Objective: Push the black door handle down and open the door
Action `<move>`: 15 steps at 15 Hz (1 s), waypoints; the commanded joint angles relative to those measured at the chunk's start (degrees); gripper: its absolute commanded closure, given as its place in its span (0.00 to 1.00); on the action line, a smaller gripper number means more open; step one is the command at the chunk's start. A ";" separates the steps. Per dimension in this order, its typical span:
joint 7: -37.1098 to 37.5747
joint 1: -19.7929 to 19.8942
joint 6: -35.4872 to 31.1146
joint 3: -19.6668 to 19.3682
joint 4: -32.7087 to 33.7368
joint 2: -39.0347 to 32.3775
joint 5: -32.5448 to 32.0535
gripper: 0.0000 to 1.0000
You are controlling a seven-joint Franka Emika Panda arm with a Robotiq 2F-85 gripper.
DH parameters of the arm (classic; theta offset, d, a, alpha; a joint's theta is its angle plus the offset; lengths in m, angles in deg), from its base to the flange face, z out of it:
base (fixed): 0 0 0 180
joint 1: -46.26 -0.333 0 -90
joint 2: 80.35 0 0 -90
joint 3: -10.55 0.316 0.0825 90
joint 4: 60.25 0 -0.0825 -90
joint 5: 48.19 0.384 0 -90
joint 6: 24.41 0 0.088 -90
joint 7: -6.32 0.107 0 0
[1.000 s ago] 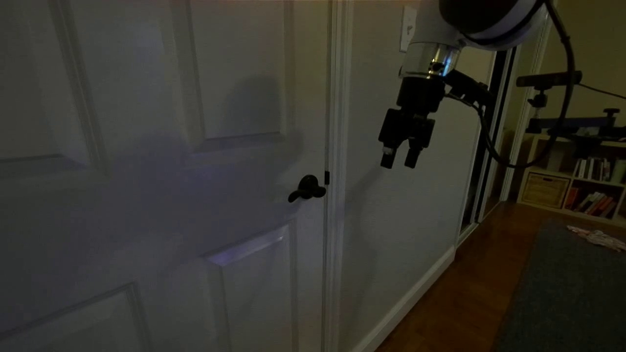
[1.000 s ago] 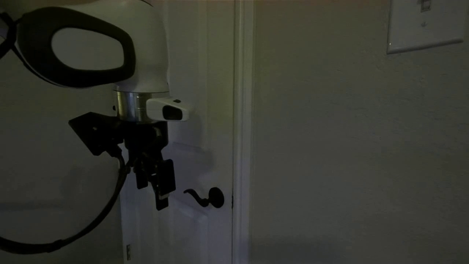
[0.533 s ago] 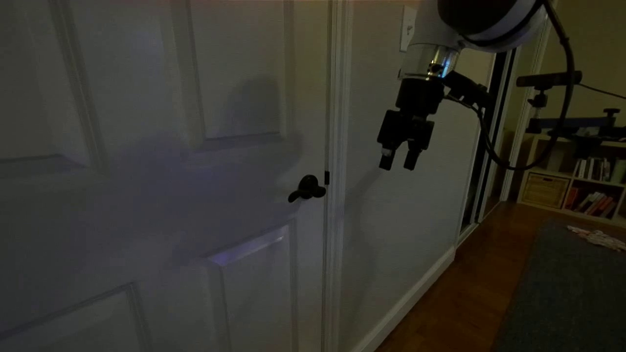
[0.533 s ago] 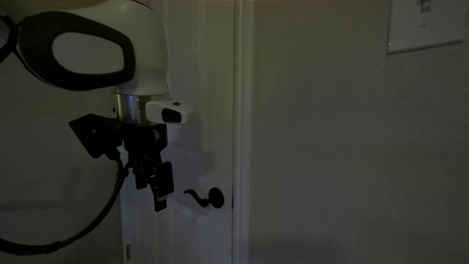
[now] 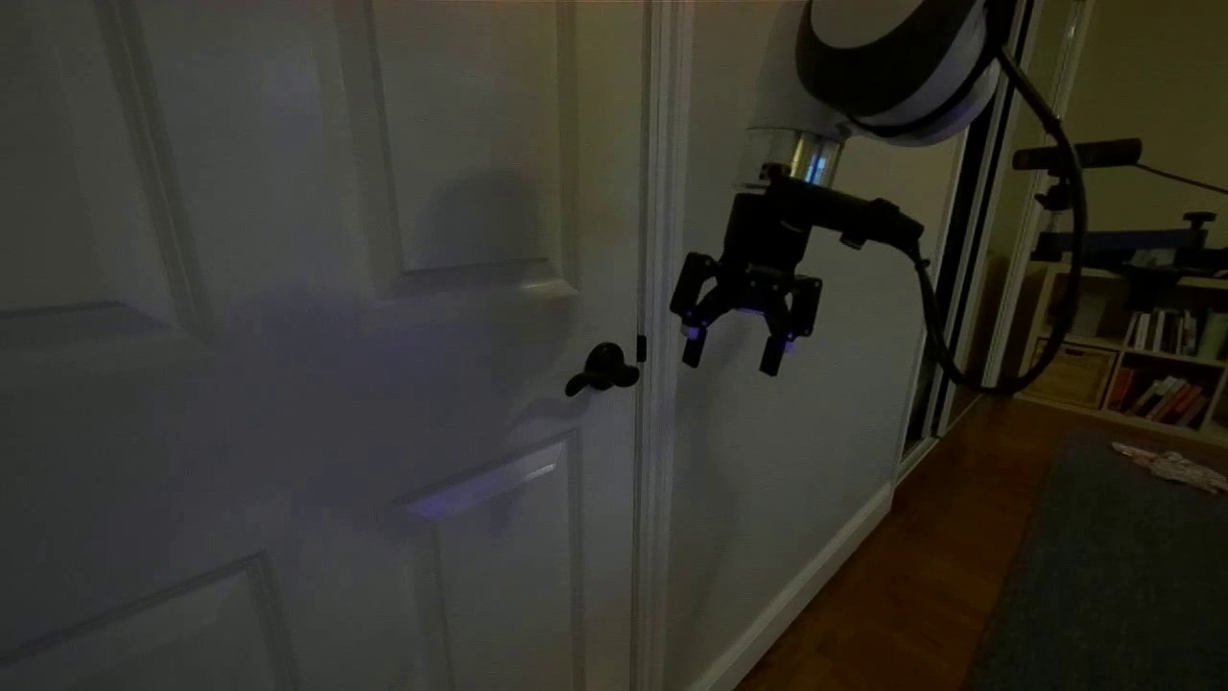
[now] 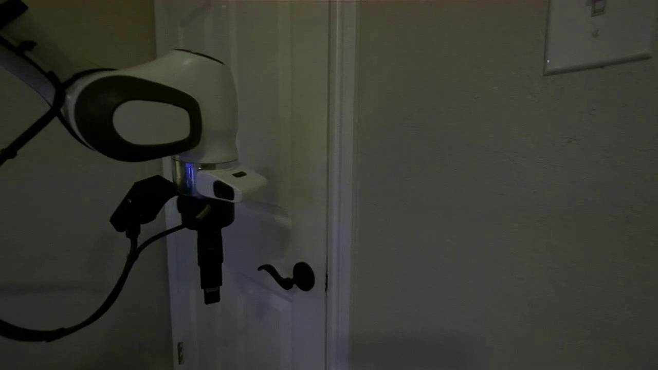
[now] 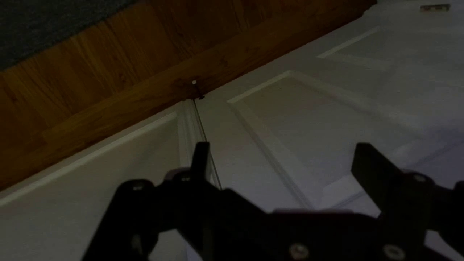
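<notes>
The black door handle sits on the white panelled door, close to its frame. The handle and door also show in an exterior view, the lever pointing left and level. The door is shut. My gripper points down, open and empty, apart from the handle. In an exterior view the gripper hangs left of the lever tip, its fingers seen edge-on. In the wrist view the gripper's fingers stand wide apart before the lower door; the handle is out of that view.
The door frame and a plain wall stand beside the door. A light switch plate is on the wall. A cable loops from the wrist. A shelf and grey rug lie farther back.
My arm has moved lower and, in an exterior view, left toward the door. The wrist has turned, so the fingers now line up edge-on in an exterior view. Handle and door have not moved.
</notes>
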 commanded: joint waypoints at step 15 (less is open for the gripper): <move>30.69 -3.72 -13.56 0.01 16.65 -17.04 10.93 0.00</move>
